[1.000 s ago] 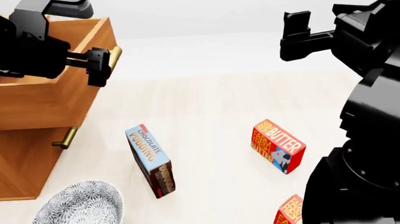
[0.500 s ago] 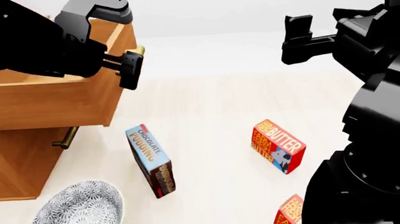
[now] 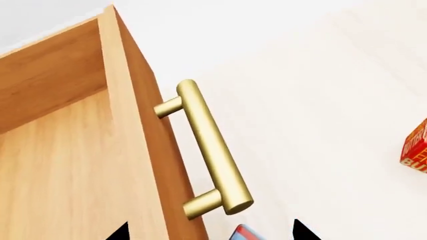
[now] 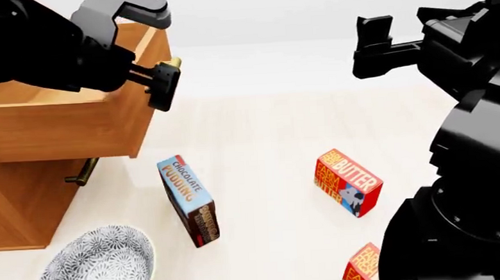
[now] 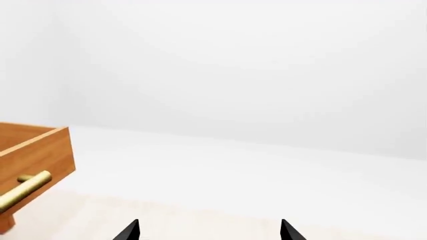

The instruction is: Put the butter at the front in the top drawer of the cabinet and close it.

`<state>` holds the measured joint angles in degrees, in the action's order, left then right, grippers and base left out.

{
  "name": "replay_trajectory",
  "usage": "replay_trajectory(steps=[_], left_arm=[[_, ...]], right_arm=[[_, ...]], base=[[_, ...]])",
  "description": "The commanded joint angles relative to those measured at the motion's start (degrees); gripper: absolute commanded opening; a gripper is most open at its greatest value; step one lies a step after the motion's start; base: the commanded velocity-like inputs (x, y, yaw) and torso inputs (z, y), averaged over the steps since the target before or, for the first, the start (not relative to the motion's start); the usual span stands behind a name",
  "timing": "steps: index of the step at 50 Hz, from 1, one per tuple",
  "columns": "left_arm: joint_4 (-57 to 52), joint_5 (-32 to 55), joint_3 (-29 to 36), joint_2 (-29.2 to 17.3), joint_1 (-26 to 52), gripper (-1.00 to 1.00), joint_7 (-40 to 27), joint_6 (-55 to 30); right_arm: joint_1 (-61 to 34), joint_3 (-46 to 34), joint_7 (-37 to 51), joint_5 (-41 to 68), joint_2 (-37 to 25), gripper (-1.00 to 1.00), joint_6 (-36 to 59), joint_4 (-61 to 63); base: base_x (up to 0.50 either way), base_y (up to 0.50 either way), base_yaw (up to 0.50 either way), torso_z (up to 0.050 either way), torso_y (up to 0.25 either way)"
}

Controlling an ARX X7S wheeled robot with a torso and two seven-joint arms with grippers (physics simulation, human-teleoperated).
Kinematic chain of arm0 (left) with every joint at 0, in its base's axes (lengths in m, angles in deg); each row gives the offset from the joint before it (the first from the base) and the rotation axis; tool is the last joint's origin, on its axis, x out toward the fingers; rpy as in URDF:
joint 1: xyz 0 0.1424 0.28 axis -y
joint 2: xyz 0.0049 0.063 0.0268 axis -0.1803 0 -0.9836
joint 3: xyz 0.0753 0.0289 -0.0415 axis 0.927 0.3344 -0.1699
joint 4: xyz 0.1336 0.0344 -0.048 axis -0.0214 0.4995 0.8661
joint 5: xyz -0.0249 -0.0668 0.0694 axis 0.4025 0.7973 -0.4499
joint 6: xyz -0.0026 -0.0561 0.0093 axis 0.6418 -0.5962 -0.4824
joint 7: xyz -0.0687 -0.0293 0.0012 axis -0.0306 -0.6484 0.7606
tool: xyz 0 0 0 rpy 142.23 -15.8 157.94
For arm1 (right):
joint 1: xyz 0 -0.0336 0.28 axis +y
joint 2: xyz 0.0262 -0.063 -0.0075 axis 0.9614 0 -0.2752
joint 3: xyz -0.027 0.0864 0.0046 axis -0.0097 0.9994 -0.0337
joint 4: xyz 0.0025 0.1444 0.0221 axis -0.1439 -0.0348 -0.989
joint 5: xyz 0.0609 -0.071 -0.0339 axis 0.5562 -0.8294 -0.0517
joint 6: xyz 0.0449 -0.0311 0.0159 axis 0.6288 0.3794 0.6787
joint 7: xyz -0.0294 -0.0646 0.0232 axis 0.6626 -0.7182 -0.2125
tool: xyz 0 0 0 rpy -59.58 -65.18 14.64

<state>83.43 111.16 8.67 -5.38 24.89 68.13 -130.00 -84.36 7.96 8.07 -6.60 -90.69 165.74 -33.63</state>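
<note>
Cabinet (image 4: 14, 203): we see it at the far left, its top drawer (image 4: 61, 127) pulled out over the floor.
Bowl (image 4: 94, 267): patterned, on the floor in front of the cabinet.
Left gripper (image 4: 163, 85): at the drawer's brass handle (image 3: 210, 147); in our left wrist view the fingertips stand apart on either side of the bar with clear gaps, so we read it as released.
Chocolate pudding carton (image 4: 187, 200): on the floor right of the cabinet.
Butter (image 4: 364, 267): the front carton, at the lower edge beside the robot's body, far from both grippers; a second butter carton (image 4: 347, 182) lies behind it.
Right gripper (image 4: 373, 44): held high at the right, fingers spread, grasping nothing.
</note>
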Motion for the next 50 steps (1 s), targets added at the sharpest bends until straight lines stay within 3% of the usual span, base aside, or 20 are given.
replay_trajectory(steps=[1,12,18,24,33,36,39,50], left_arm=[[-3.4,8.0,-8.0,1.9,7.8,1.00,1.6,-0.7],[-7.0,8.2,-10.4,-1.2,14.2,1.00,-2.5,-1.7],[-24.3,8.2,-15.9,-9.4,10.0,1.00,-14.9,5.4],[-52.9,1.5,-18.5,-21.8,-1.6,1.00,-24.8,17.8],[-75.0,-6.3,-24.8,-39.8,-24.8,1.00,-39.6,40.6],[-80.0,-10.0,-26.1,-46.0,-36.1,1.00,-46.6,53.9],[-83.9,-19.1,-24.4,-51.7,-44.5,1.00,-51.2,62.2],[-85.8,-37.4,-13.6,-64.4,-62.5,1.00,-65.7,83.2]], right_arm=[[-1.8,-1.2,-3.4,-3.7,0.1,1.00,1.1,0.1],[-3.6,-2.2,-11.1,-12.8,1.6,1.00,1.1,-0.5],[-3.5,-1.8,-12.1,-14.0,2.1,1.00,0.5,-0.4],[-3.1,-1.6,-11.4,-13.2,2.1,1.00,0.7,0.2],[-3.3,-1.8,-14.3,-16.8,2.2,1.00,0.8,0.7],[-3.3,-1.9,-14.4,-17.0,2.3,1.00,0.9,0.9],[-2.9,-2.0,-14.1,-16.7,2.4,1.00,0.9,1.1],[-0.2,-2.5,-14.6,-17.5,2.1,1.00,0.8,3.1]], base=[[0.00,0.00,0.00,0.000,0.000],[0.00,0.00,0.00,0.000,0.001],[0.00,0.00,0.00,0.000,0.000],[0.00,0.00,0.00,0.000,0.000],[0.00,0.00,0.00,0.000,0.000],[0.00,0.00,0.00,0.000,0.000],[0.00,0.00,0.00,0.000,0.000],[0.00,0.00,0.00,0.000,0.000]])
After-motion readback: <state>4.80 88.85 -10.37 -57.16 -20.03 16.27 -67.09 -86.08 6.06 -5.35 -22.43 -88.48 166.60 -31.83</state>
